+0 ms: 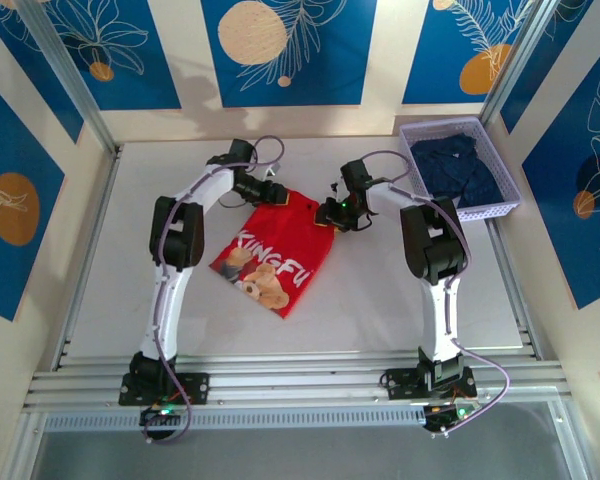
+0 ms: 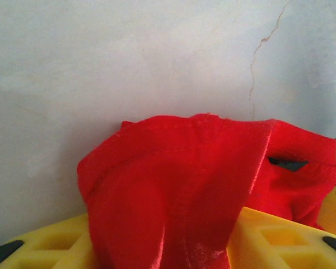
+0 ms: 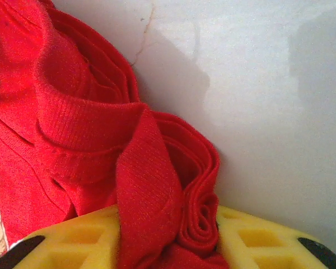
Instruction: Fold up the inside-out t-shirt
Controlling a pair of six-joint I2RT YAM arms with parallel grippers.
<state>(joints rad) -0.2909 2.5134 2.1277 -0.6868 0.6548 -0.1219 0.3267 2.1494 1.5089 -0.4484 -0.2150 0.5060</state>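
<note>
The red t-shirt (image 1: 272, 252) lies folded narrow on the white table, its tan-and-white print with white lettering facing up. My left gripper (image 1: 270, 193) is at its far left corner, and in the left wrist view red cloth (image 2: 173, 190) is bunched between the yellow fingers (image 2: 274, 235), which are closing on it. At the shirt's far right corner is my right gripper (image 1: 329, 213). There a roll of ribbed red hem (image 3: 196, 218) lies between its closing yellow fingers (image 3: 67, 241).
A lavender basket (image 1: 508, 208) holding dark navy clothing (image 1: 462, 168) stands at the table's back right. White table surface (image 1: 380, 290) spreads in front of and beside the shirt. A metal frame rail (image 1: 280, 380) runs along the near edge.
</note>
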